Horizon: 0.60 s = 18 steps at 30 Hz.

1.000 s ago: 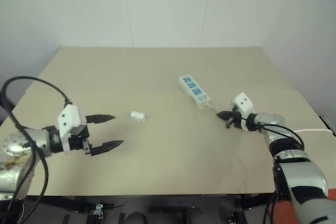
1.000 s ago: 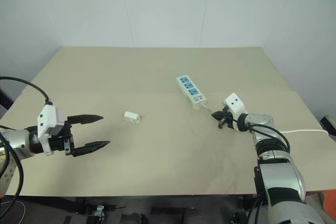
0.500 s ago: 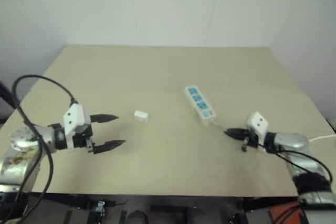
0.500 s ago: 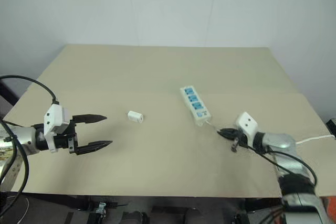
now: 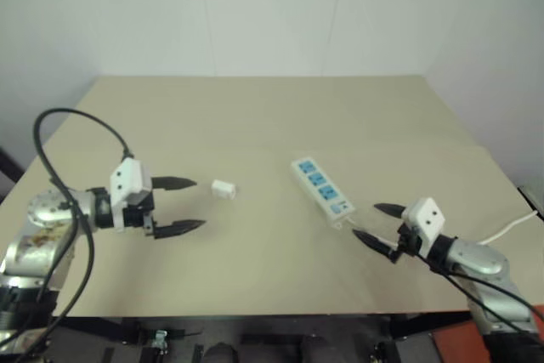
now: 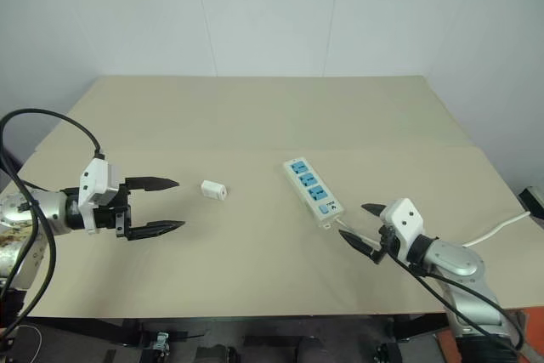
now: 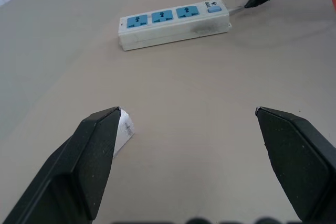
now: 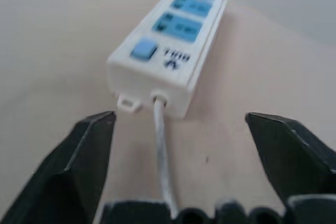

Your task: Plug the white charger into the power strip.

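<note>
Beige tabletop (image 6: 255, 116) (matte) against white walls (image 6: 255, 14)

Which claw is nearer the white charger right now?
Left. The left claw sits just beside the white charger, open. The right claw is far across the table, by the power strip's cord end.

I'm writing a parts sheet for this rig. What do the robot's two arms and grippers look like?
Both arms are silver-grey metal with black joints. Each ends in a white blocky housing with two small dark dots, carrying two black pointed jaws: left gripper, right gripper. A thick black cable loops above the left arm; thinner black cables run along the right arm.
</note>
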{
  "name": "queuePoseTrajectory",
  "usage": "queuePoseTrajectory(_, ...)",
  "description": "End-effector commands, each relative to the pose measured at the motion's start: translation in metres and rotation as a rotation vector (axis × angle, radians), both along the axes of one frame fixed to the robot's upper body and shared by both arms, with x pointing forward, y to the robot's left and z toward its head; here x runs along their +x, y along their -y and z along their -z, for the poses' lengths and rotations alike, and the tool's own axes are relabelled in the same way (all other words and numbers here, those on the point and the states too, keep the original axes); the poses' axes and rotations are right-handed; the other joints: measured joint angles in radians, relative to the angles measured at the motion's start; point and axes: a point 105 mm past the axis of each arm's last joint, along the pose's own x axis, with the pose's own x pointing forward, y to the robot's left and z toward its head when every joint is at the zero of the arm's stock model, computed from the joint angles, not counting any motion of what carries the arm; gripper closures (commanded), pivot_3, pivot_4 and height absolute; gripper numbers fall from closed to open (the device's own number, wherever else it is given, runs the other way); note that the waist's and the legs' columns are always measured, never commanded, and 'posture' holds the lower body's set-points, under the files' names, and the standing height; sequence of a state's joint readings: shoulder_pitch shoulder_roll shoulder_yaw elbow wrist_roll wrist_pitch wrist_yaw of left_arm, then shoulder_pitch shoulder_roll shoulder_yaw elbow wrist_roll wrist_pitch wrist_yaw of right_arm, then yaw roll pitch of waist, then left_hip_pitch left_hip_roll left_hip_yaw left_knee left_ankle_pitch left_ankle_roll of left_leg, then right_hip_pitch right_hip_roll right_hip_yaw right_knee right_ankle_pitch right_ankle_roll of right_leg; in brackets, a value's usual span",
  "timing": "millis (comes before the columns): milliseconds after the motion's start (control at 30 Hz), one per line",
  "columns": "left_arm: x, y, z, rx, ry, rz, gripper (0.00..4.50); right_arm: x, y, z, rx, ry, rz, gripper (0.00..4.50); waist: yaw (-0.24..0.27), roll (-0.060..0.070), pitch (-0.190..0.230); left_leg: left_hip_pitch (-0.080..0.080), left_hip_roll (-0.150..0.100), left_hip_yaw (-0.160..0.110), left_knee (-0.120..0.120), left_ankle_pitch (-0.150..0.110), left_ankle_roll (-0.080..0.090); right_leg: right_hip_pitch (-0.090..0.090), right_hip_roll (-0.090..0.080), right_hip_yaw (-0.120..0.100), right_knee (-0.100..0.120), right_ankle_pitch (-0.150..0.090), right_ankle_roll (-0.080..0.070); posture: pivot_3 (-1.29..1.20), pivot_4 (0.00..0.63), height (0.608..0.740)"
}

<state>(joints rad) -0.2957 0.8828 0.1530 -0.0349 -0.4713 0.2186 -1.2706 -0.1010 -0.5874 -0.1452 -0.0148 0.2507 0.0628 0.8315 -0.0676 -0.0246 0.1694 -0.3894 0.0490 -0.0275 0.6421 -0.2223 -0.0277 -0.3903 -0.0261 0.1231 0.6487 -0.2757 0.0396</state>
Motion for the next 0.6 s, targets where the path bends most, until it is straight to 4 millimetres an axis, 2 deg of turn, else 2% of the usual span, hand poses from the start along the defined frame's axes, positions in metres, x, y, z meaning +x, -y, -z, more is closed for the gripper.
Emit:
queuePoseTrajectory(33, 0.002, -0.006, -0.010, 0.025, 0.048, -0.013, 0.00, 0.003, -0.008, -0.018, 0.065, 0.084, 0.046, 0.03, 0.000, 0.000, 0.000, 0.000, 0.000, 0.000, 0.000, 0.000, 0.000, 0.000, 0.000, 0.000, 0.000, 0.000, 0.000, 0.00, 0.150, 0.740)
queuePoseTrajectory(167, 0.002, -0.018, -0.013, 0.047, 0.051, -0.041, 0.00, 0.010, -0.016, -0.017, 0.018, 0.182, 0.153, 0.03, -0.002, 0.000, 0.000, 0.001, 0.000, 0.000, 0.000, 0.000, 0.000, 0.000, 0.000, 0.000, 0.000, 0.000, 0.000, 0.00, 0.150, 0.740)
queuePoseTrajectory(433, 0.002, -0.018, -0.012, 0.045, 0.066, -0.058, 0.00, 0.006, -0.033, -0.015, 0.150, 0.089, 0.090, 0.03, 0.002, 0.000, 0.000, 0.000, 0.000, 0.000, 0.000, 0.000, 0.000, -0.001, 0.000, 0.000, 0.000, 0.000, 0.000, 0.00, 0.150, 0.740)
queuePoseTrajectory(600, 0.000, -0.014, -0.010, 0.043, 0.065, -0.057, 0.00, 0.007, -0.038, -0.001, 0.166, 0.018, 0.108, 0.03, 0.001, 0.000, 0.000, 0.000, 0.000, 0.000, 0.000, 0.000, 0.000, -0.001, 0.000, 0.000, 0.000, 0.000, 0.000, 0.00, 0.150, 0.740)
